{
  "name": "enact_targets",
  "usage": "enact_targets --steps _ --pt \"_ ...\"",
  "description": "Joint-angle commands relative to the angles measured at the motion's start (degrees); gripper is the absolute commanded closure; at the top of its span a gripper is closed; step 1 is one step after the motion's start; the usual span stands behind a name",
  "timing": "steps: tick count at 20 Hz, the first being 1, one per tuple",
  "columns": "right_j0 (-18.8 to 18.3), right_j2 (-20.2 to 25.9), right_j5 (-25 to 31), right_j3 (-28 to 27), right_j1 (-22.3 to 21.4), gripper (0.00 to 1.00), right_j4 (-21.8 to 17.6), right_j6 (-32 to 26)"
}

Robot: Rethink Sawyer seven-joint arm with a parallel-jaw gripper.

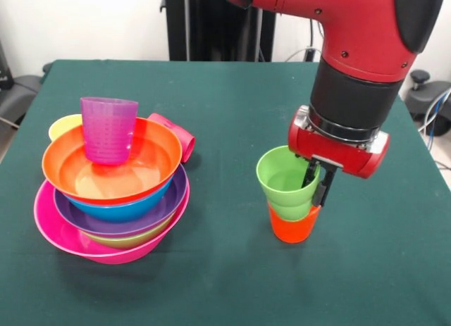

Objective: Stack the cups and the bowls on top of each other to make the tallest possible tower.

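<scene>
Green cup (285,182) sitting in the orange cup (294,224), right of the table's (225,284) middle.
Gripper (316,185) fingers are pinching its rim; lifting straight up should be freeing it cleanly for the tower (113,192).

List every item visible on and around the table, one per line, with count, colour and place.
Bowls: five nested; pink bowl base, green, purple, blue, orange bowl top; table's left.
Purple cup: one, upright in the orange bowl.
Yellow cup: one, behind the stack, mostly hidden.
Pink cup: one, behind the stack, against it.
Green cup: one, sitting in the orange cup, table's right.
Table: one, dark green cloth.
Gripper: one, black, at the green cup's rim, below the red arm.
</scene>
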Motion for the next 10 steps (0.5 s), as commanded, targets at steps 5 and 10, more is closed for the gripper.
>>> enact_targets --steps 5,10 --pt "0.8 2.7 2.1 2.7 0.0 1.0 0.6 10.3" --pt "0.9 2.3 2.6 2.7 -0.2 1.0 0.5 10.4"
